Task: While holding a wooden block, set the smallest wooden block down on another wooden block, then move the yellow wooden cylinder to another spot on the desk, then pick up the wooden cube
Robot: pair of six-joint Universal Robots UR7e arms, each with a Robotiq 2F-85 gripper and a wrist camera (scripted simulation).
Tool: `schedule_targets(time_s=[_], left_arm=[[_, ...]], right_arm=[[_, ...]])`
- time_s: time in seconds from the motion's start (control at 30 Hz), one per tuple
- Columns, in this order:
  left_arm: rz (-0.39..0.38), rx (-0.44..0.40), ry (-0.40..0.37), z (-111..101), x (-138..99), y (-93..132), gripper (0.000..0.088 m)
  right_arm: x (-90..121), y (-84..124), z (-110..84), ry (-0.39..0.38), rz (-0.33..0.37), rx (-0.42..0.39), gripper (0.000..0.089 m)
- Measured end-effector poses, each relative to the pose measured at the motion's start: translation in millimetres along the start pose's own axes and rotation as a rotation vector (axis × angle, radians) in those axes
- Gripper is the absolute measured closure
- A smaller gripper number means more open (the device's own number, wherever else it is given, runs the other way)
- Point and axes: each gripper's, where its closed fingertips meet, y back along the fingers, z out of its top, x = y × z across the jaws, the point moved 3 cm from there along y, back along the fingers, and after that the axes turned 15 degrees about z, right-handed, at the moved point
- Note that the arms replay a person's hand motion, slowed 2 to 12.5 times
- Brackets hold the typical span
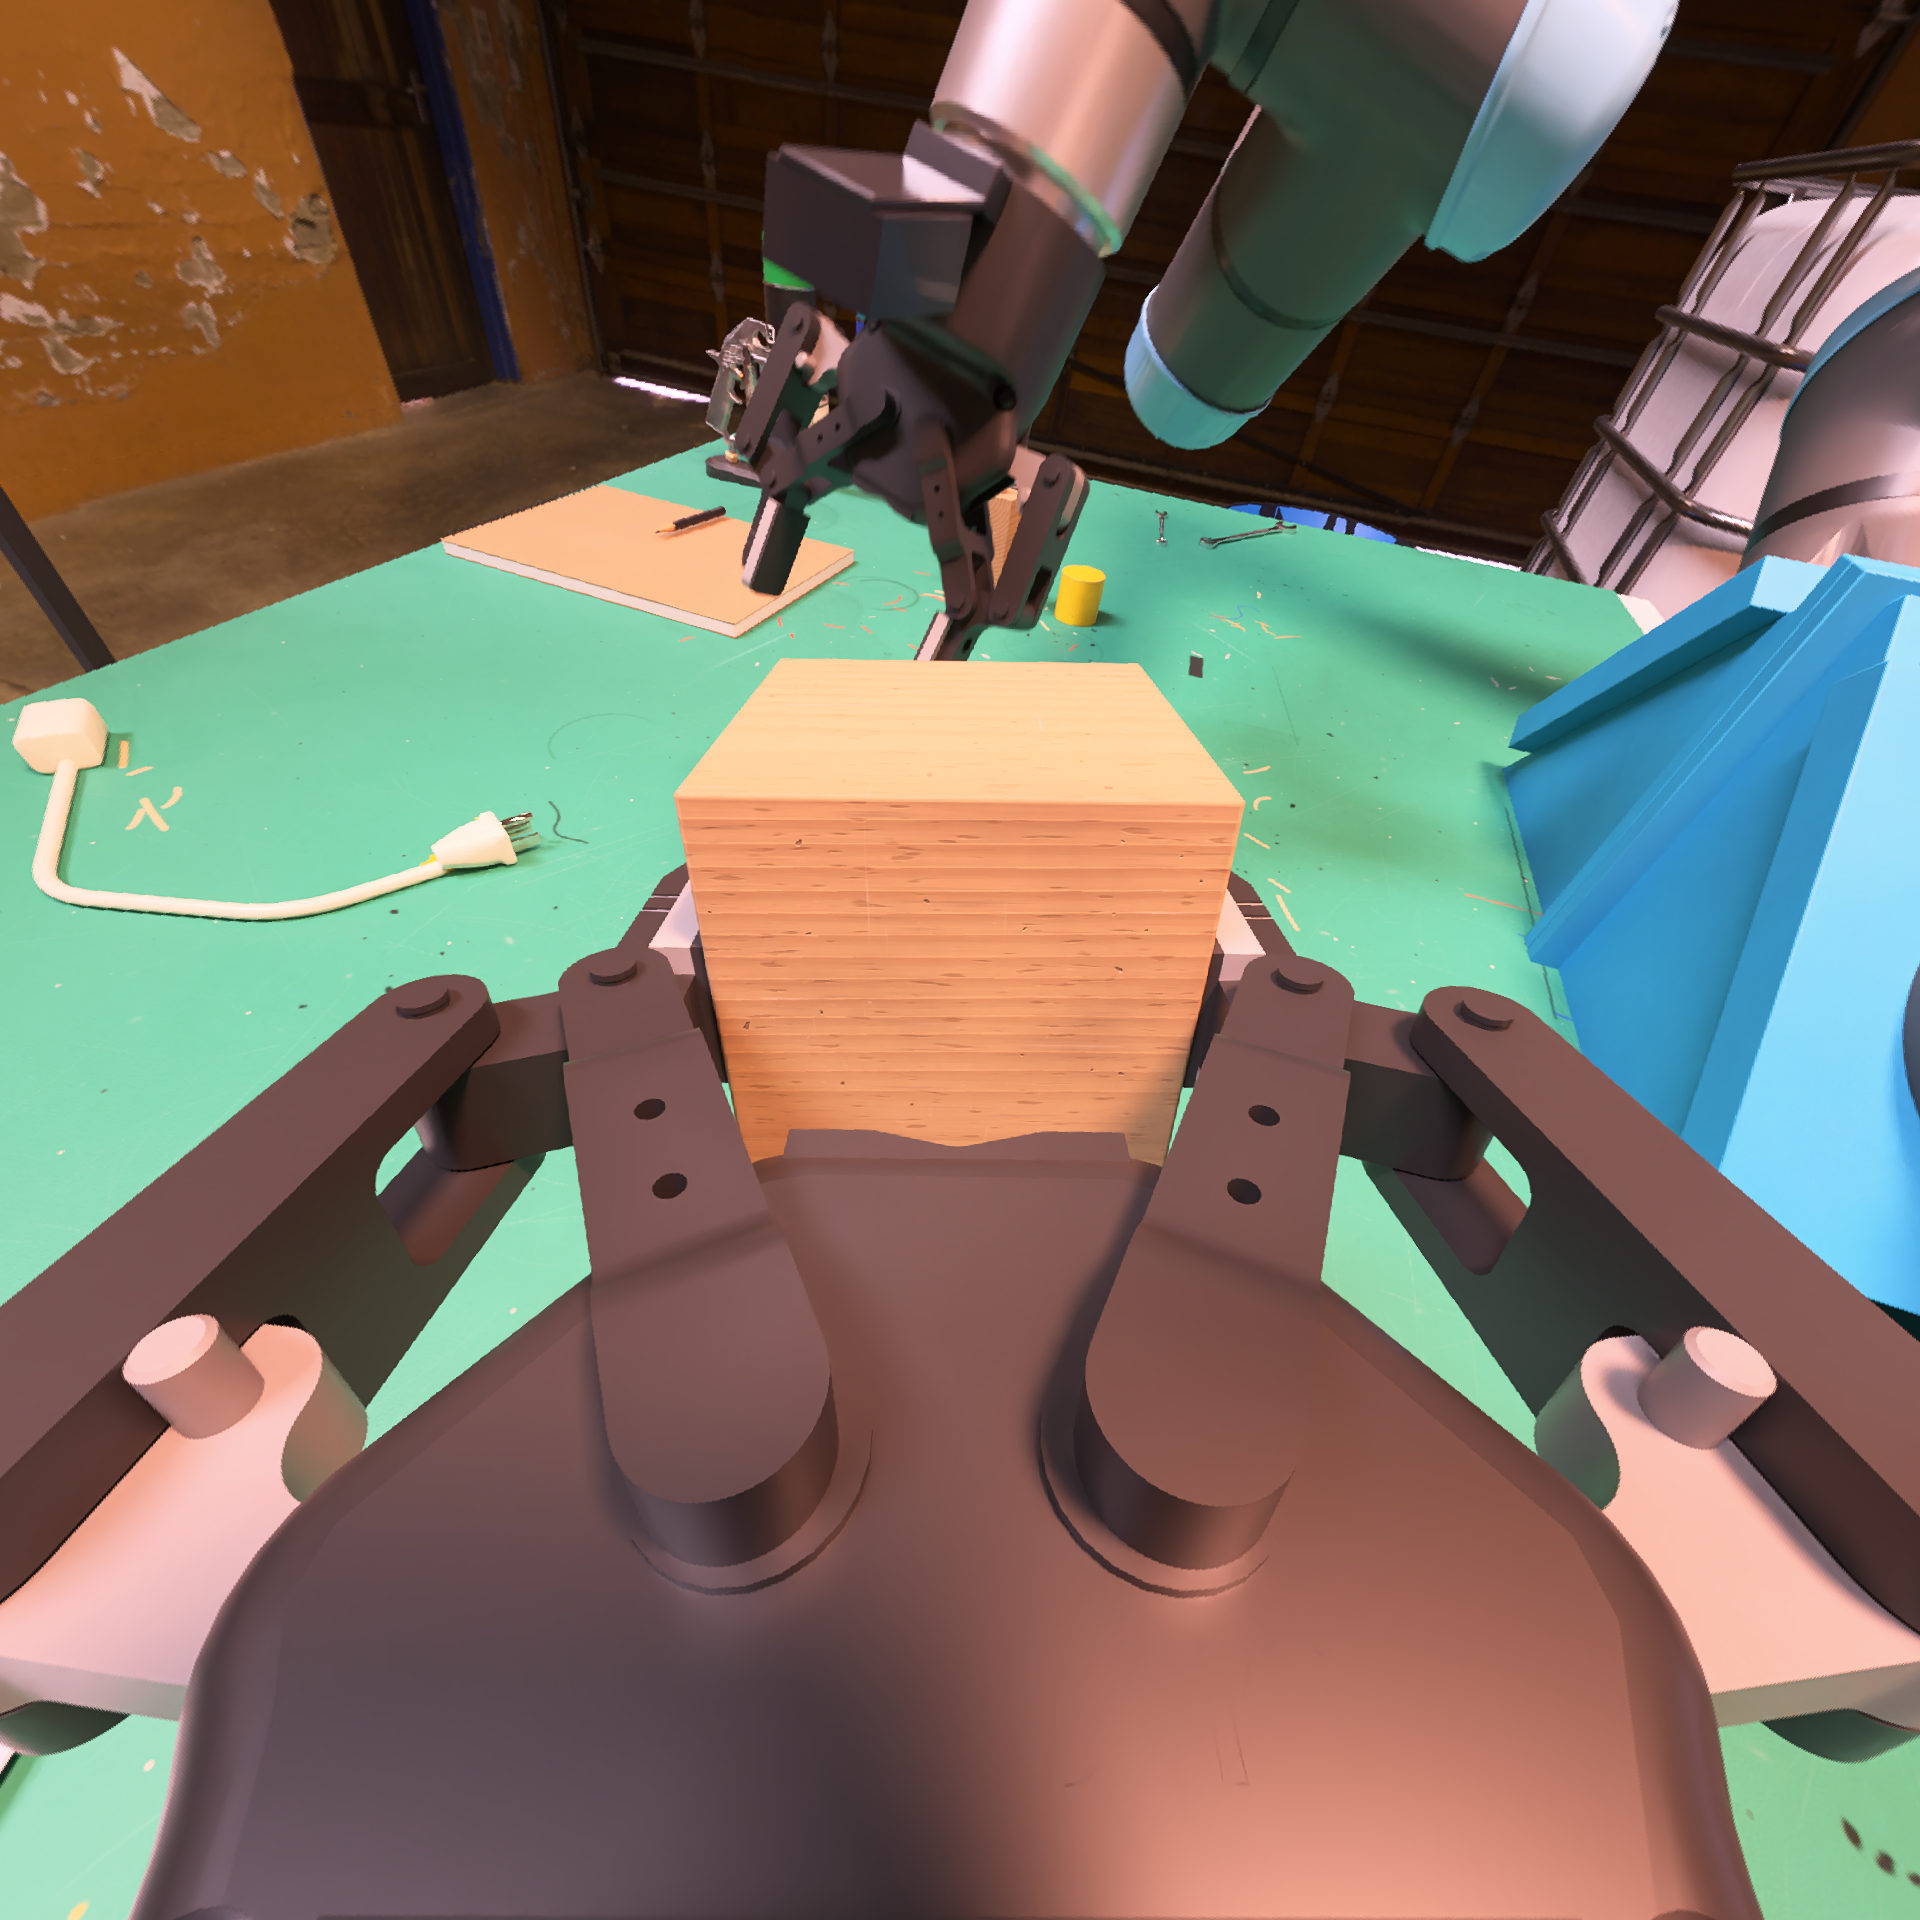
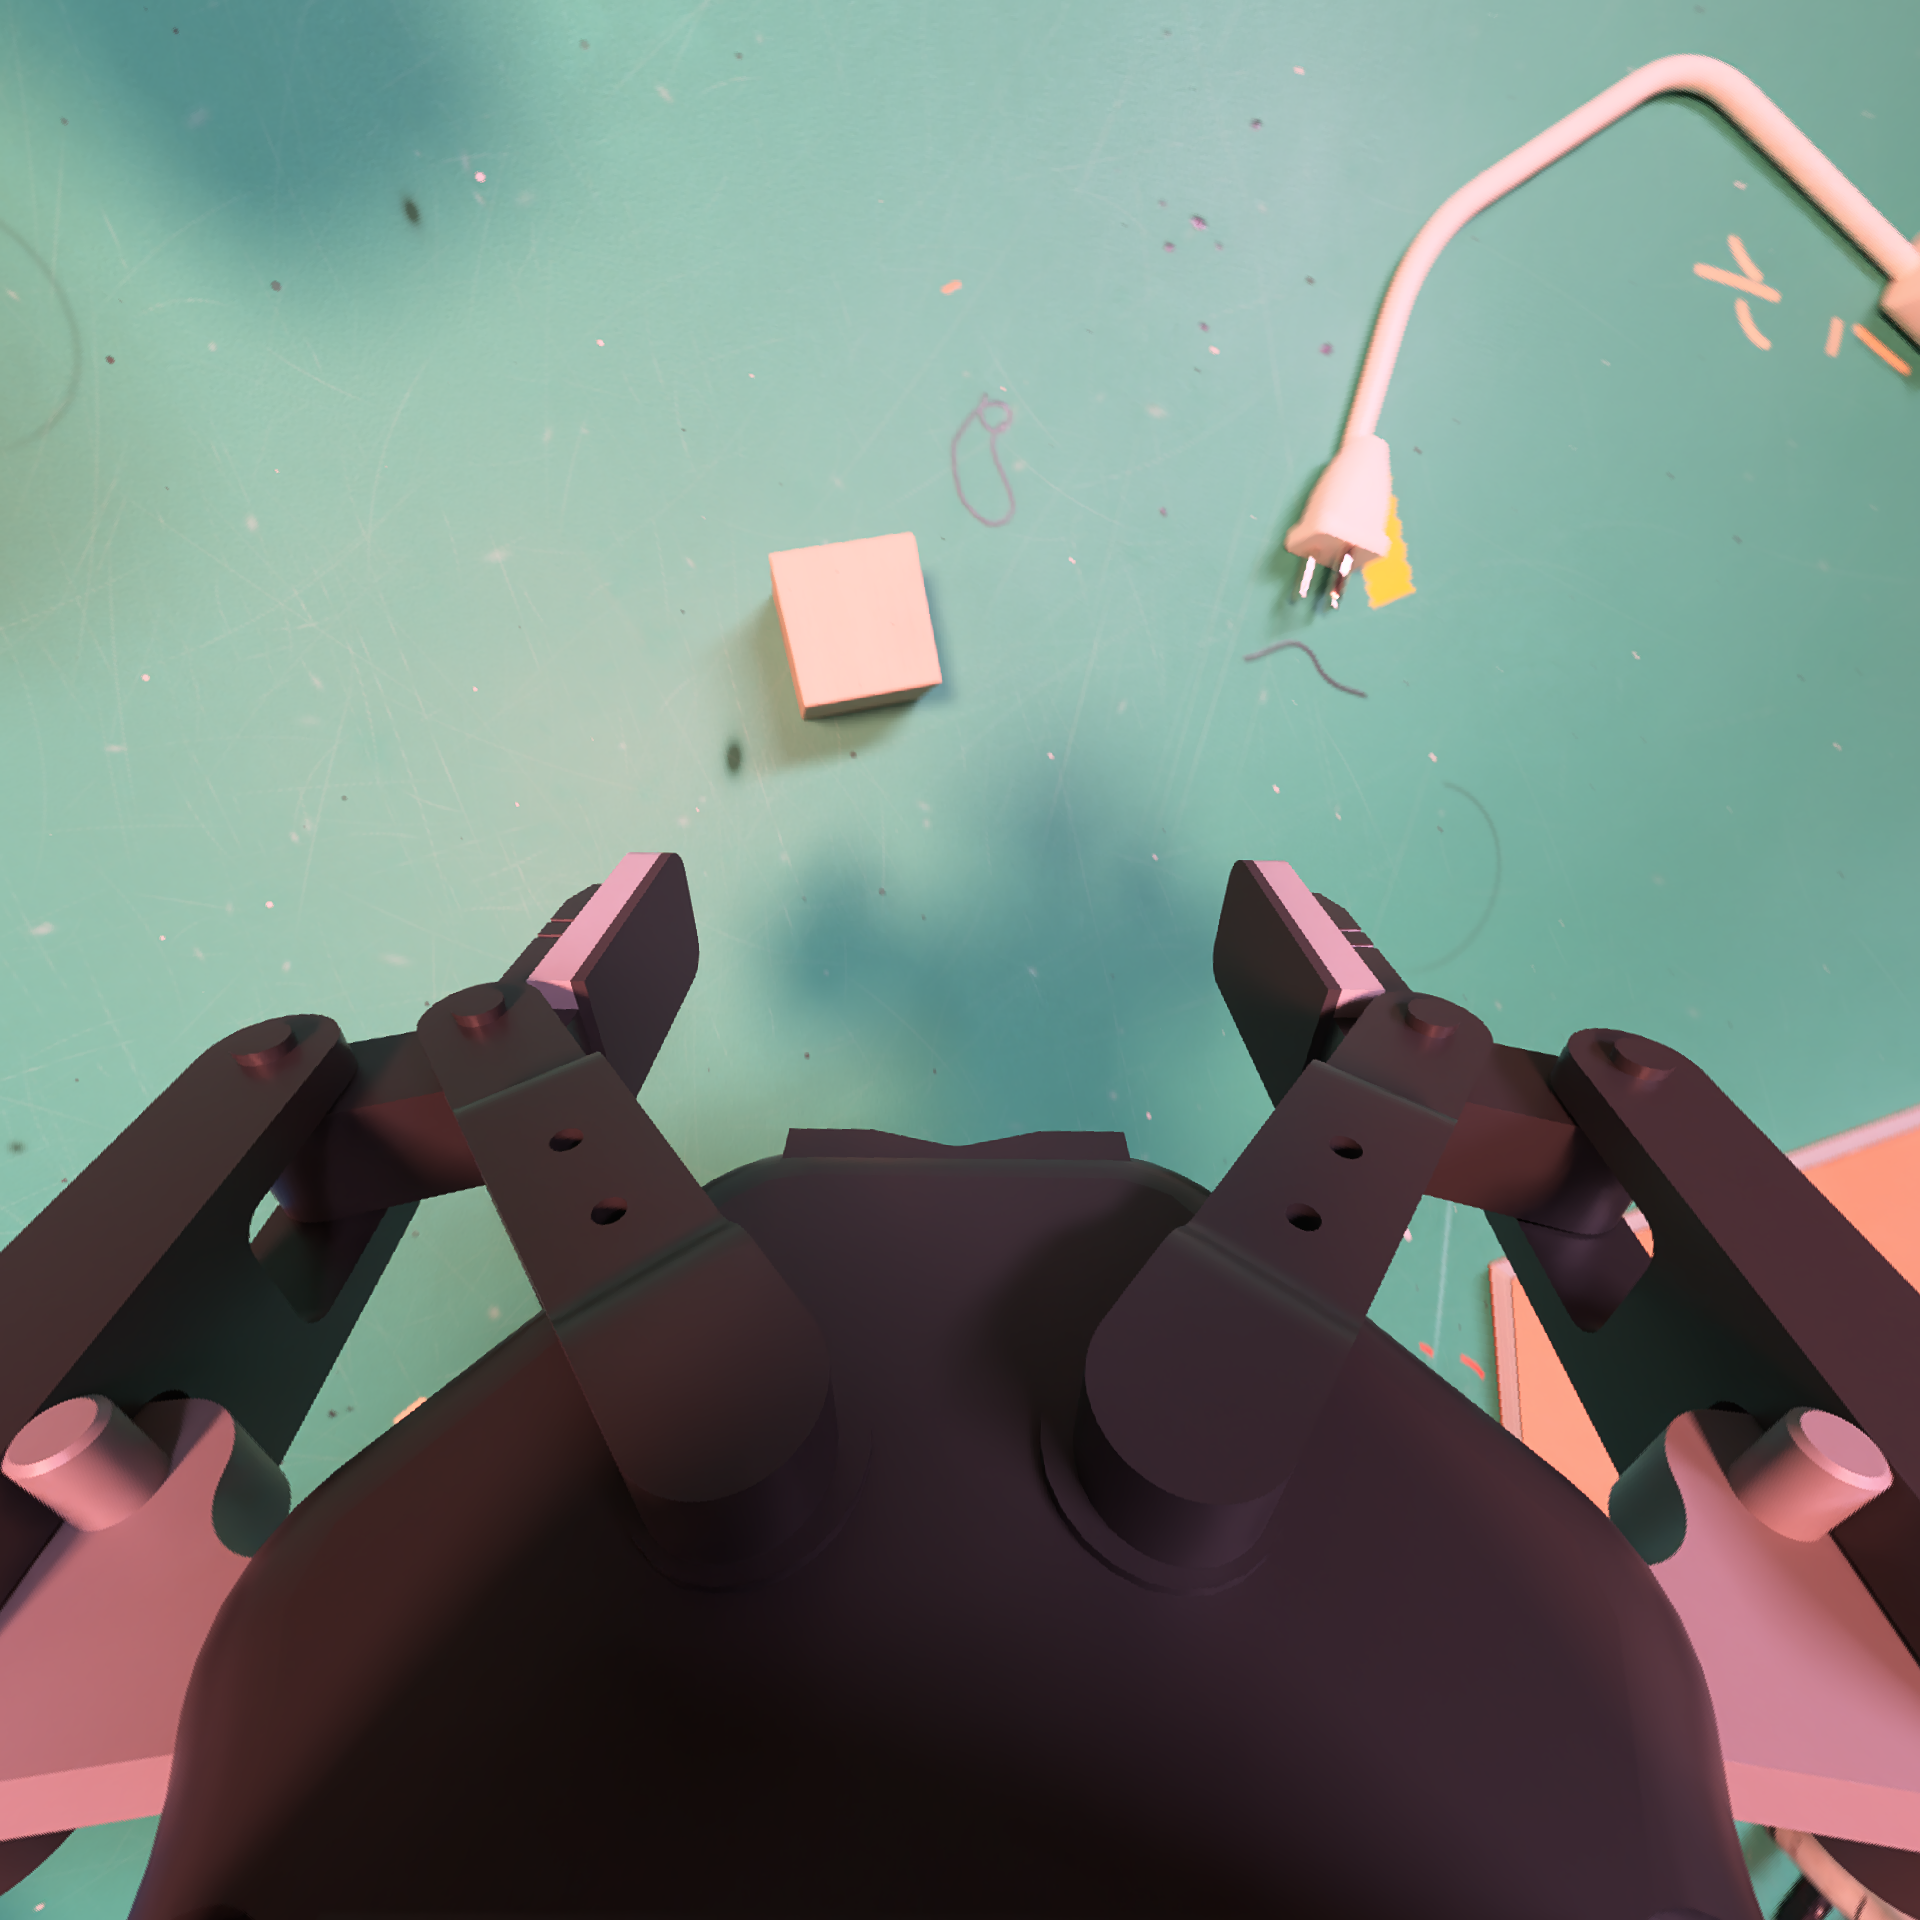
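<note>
**Hold is on, stacking not started**

Left claw (image 1: 956,940) is clamped on a big wooden block (image 1: 961,904), one finger pressed on each side; from the left wrist view I can't tell whether it is lifted or resting on the green surface (image 1: 364,727). So the "holding" condition looks met.

Right claw (image 2: 956,935) is spread wide & empty, pointing down at the surface. Ahead of its fingertips, apart from them, lies a small pale block (image 2: 854,623), flat on the surface w/ nothing on or under it. Prob. the smallest block, though that's a judgement from the right wrist view only. Not gripped yet, so step 1 (set it on another block) is still undone.

Yellow cylinder (image 1: 1080,594) stands upright on the far part of the surface, just beside the right claw's fingers in the left wrist view; no sign it's been handled. Another wood piece shows partly behind that claw, too hidden to name.

Left to do, by my read: grab small block, stack it, shift cylinder, pick up cube. Approx. early stage.

White power cord (image 1: 260,894) lies off to one side, clear of the work.
</note>
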Motion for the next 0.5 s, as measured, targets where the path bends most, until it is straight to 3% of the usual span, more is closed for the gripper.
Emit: schedule_targets(time_s=[0.27,0.5], left_arm=[[0.002,-0.004,-0.001,1,1,2,0.0258],[0.000,-0.002,-0.001,1,1,2,0.0258]], right_arm=[[0,-48,17.6,0.069,0.074,0.066,0.0040],[-2,-77,25.2,0.105,0.114,0.135,0.0102]])
